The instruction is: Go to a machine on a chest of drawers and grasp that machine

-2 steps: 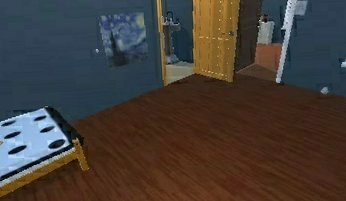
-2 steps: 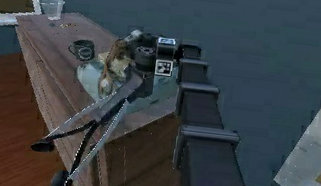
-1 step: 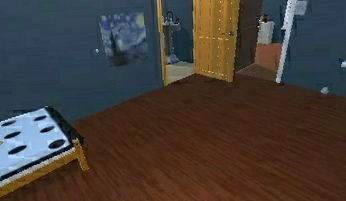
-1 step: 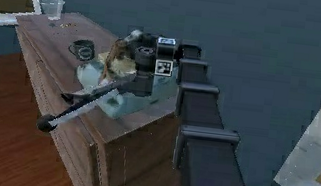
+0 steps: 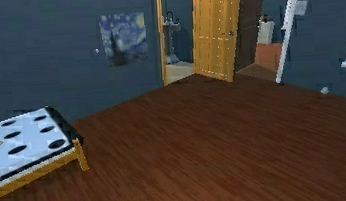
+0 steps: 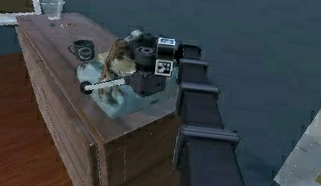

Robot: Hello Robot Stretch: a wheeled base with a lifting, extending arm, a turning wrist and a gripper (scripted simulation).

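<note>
Gripper [image 6: 99, 86] is found at the small pale-and-dark machine [image 6: 115, 100] on the brown wooden chest of drawers [image 6: 59, 39]; whether anything is held cannot be told. The grasp step is judged in hand, and a secured hold is required next.

Pale machine [image 6: 108, 97], brownish upper part (shape unclear), standing atop the wooden chest of drawers [image 6: 56, 41]

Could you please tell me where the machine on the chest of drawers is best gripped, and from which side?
Likely the machine by its narrower brown upper part, above its pale base, approached level from the arm's side, where the gripper is; the dark round thing and glass crowd the other side.
</note>
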